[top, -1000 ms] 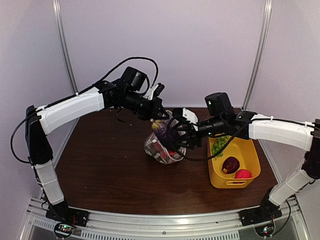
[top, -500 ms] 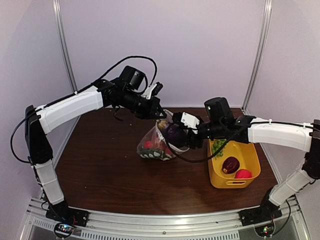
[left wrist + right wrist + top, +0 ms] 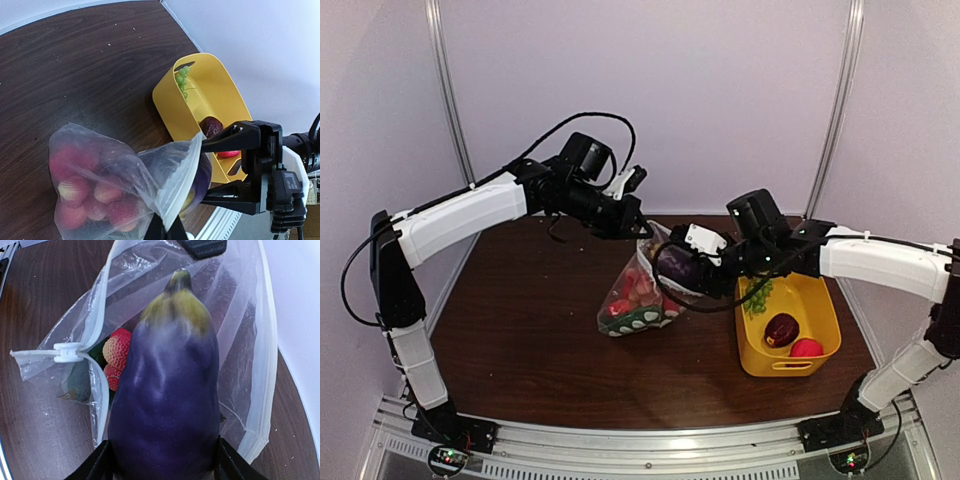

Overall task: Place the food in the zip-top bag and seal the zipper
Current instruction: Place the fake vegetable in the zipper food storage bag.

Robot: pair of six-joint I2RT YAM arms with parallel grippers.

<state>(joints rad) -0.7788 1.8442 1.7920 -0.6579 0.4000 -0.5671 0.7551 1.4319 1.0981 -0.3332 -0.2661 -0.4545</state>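
Left of the yellow tub (image 3: 770, 362) on the tabletop (image 3: 520, 340), the fruit-filled zip-top bag (image 3: 630, 305) is pinched by the left jaws, the eggplant (image 3: 677, 266) by the right jaws.

Both arms up, reaching in over middle of bench (image 3: 540, 330), each w/ jaws closed on smth.
L arm (image 3: 460, 215): up from near-left corner, elbow high by left edge, forearm running right toward far-centre; L gripper (image 3: 636, 228) tipped down, jaws pinched tight on top edge of zip-top bag (image 3: 635, 300). R arm (image 3: 880, 262): up from near-right corner, forearm approx level, pointing left; R gripper (image 3: 688, 268) just right of L one, jaws spread round eggplant (image 3: 165, 390), clamping its sides.
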